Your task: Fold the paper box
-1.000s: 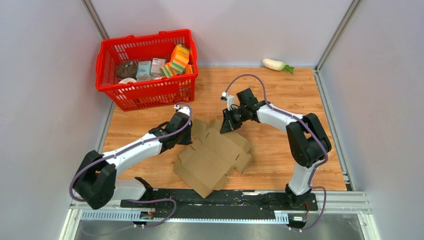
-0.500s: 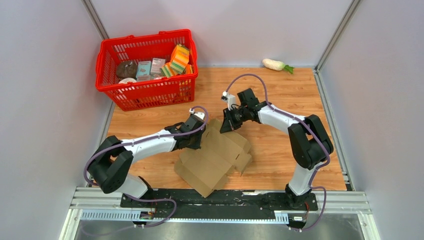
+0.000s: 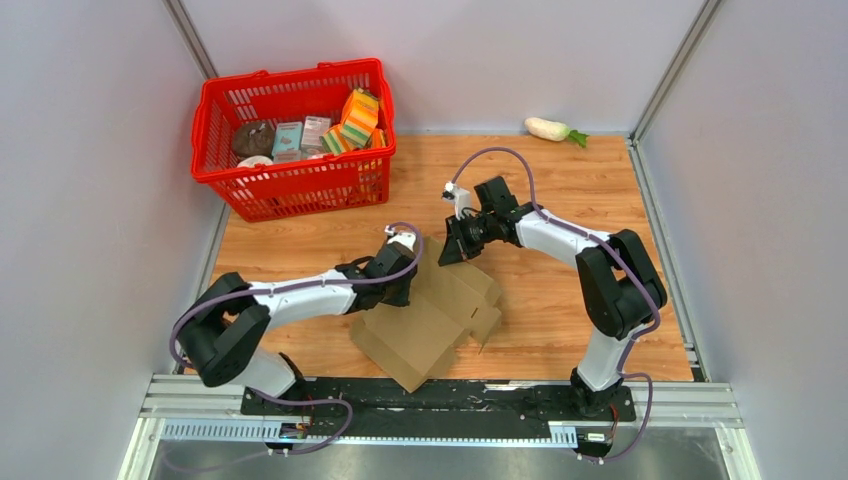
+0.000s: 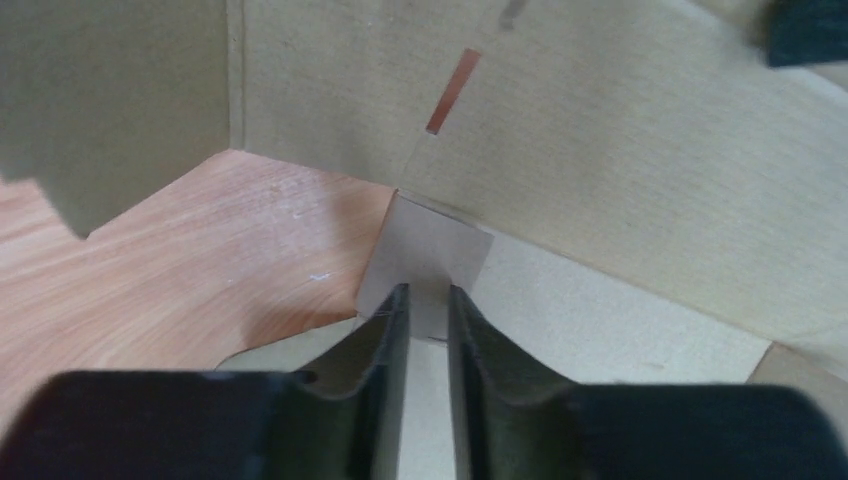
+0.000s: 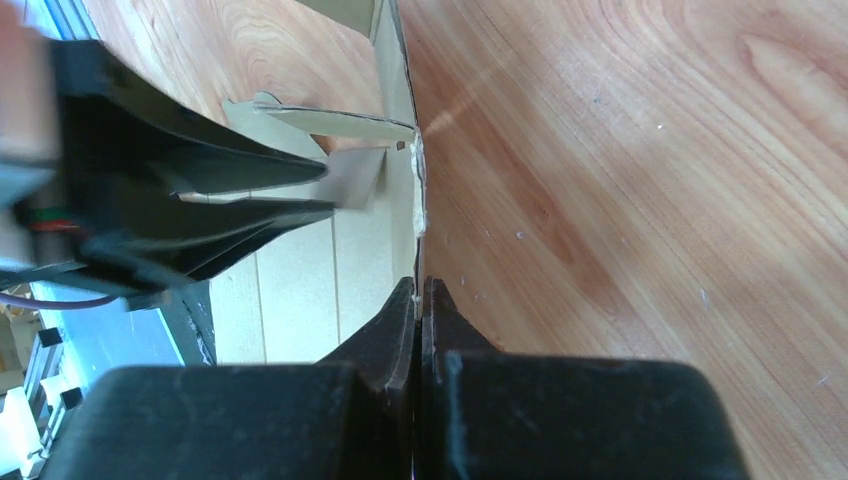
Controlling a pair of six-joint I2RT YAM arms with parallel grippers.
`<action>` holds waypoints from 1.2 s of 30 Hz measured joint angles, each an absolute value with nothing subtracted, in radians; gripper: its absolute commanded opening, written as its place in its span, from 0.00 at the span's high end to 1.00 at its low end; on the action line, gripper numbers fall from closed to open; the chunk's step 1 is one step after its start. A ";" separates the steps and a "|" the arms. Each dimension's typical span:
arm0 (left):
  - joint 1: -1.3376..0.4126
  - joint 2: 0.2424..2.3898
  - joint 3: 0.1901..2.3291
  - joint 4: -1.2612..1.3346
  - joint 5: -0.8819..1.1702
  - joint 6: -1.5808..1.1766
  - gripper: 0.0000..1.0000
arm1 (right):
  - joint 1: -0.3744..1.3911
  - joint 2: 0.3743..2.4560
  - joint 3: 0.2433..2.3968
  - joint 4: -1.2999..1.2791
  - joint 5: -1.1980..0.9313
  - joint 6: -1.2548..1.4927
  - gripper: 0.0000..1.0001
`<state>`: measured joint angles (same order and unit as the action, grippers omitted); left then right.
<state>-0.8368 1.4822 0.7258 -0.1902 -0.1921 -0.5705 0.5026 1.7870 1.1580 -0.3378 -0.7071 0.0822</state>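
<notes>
Left wrist: the left gripper (image 4: 428, 295) has its 2 fingers nearly together, with a thin gap between them. The tips are at a small grey tab (image 4: 425, 255) of the box (image 4: 600, 150). I cannot tell whether they pinch the tab or only touch it.
Right wrist: the right gripper (image 5: 418, 287) is pressed together on the thin upturned edge of the box, seen edge-on and running away from the tips.
Box position: it is a brown sheet partly raised at its far end, lying on the table (image 3: 560, 190) between the 2 arms and nearer the bases than either gripper.
Long axis: diagonal in the top view, from near-centre toward far-right.
Key relation: both grippers are at the far end of the box, the left on its far-left side and the right on the far corner. The rest of the sheet lies toward the bases from them. Neither arm is clearly nearer, as each is already at the cardboard.
Next move, as I judge it: the raised edge held by the right gripper must turn inward toward the left one, so the tab has to meet that wall squarely.
Surface: pale wood grain that looks smooth, so the sheet may slide.
Room: a red basket (image 3: 290, 75) of groceries is far-left, well apart from the box. A white radish (image 3: 548, 128) lies by the back wall. Grey walls close in 3 sides.
</notes>
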 measured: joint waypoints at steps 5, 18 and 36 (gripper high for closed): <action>-0.863 1.292 0.718 -0.206 -0.285 -0.514 0.40 | 0.508 1.787 1.158 -0.336 -0.692 0.080 1.00; -0.772 1.450 1.074 -0.243 -0.270 -0.346 0.47 | 0.526 1.776 1.157 -0.334 -0.673 0.063 1.00; -0.770 1.627 1.168 -0.332 -0.187 -0.281 0.99 | 0.527 1.763 1.143 -0.335 -0.666 0.063 0.96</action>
<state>-0.7696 1.6272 1.1675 -0.3321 -0.1867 -0.2813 0.5270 1.7634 1.1431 -0.3347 -0.6659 0.0628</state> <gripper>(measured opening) 0.140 0.010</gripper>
